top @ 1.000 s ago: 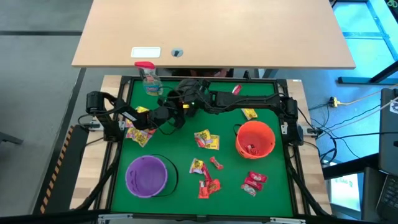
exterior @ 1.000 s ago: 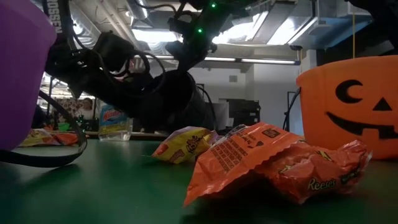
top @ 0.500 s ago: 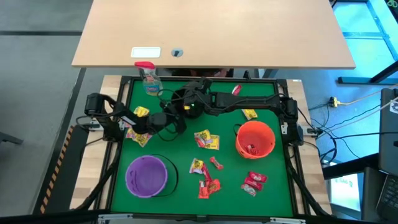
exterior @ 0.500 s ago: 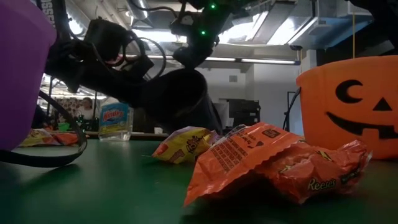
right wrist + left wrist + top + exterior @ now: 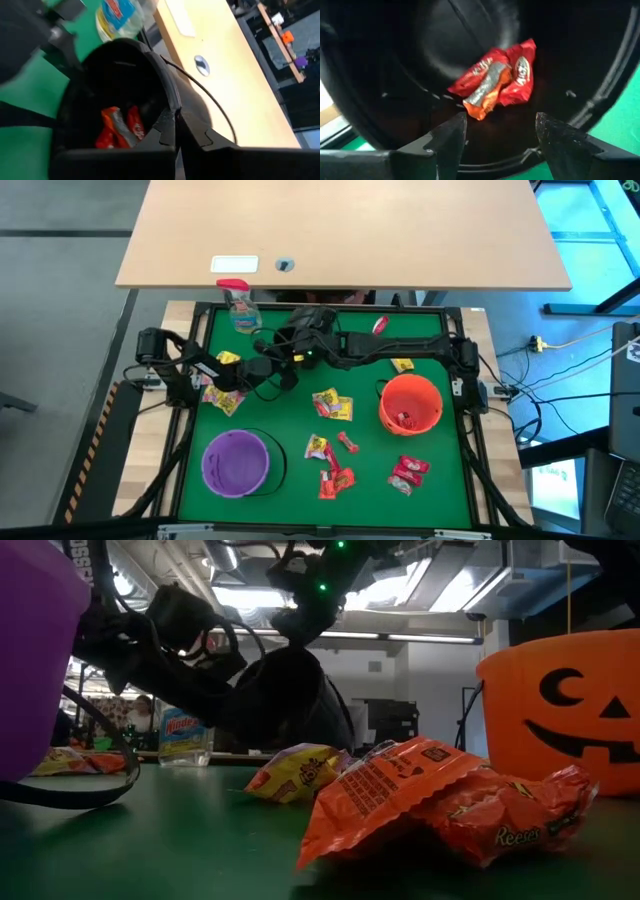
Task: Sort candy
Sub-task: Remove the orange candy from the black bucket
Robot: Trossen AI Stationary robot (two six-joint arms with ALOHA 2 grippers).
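— Black bucket (image 5: 470, 40)?
— Two red candy packets (image 5: 495, 80) inside. Left gripper (image 5: 501, 131) at its mouth, fingers apart, empty, apparently about to grasp.
— Right gripper (image 5: 176, 131)?
— Clamped on the rim, bucket tipped further. More candy (image 5: 331, 406) awaits.

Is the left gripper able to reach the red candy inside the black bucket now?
Probably yes. The left gripper is open and is at the black bucket's mouth; the red candy lies uncovered on its bottom. The right gripper, shut on the rim, stays aside.
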